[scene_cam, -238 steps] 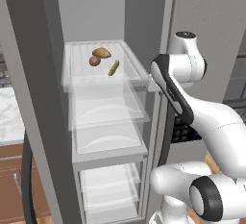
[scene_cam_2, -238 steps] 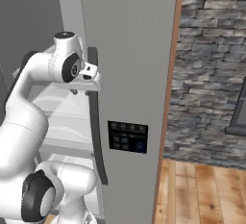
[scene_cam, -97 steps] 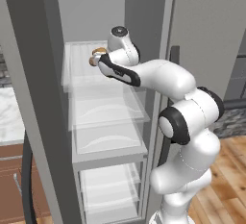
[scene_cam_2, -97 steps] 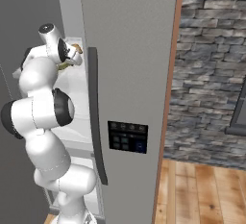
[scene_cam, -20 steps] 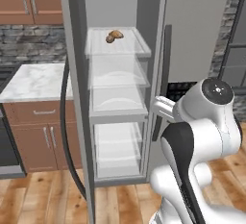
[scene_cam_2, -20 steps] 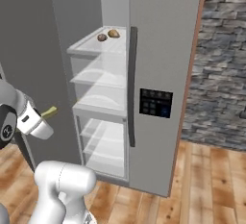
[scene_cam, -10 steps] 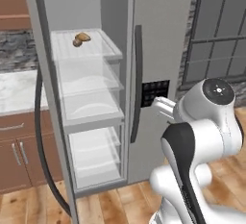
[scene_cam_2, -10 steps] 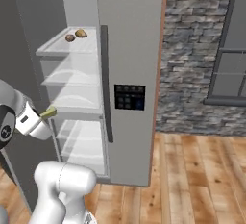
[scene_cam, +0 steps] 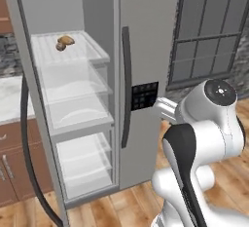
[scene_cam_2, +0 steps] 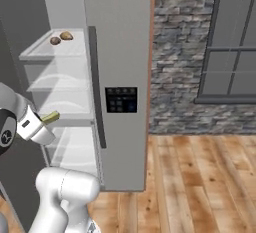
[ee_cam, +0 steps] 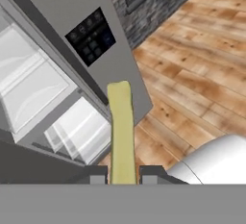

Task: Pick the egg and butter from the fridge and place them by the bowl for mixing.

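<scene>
Olive-yellow butter clamped between the two dark fingers, jutting straight out beyond them.

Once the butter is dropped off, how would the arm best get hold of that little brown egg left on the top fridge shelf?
Probably across its narrow middle, coming in from the open front of the fridge. The egg is small and rounded and sits touching a larger tan lump, so the fingers need its free sides. The gripper is shut on the butter.

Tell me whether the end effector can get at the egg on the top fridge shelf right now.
Probably not: the end effector is shut on the butter, low and away from the open fridge, while the egg sits on the top shelf.
</scene>
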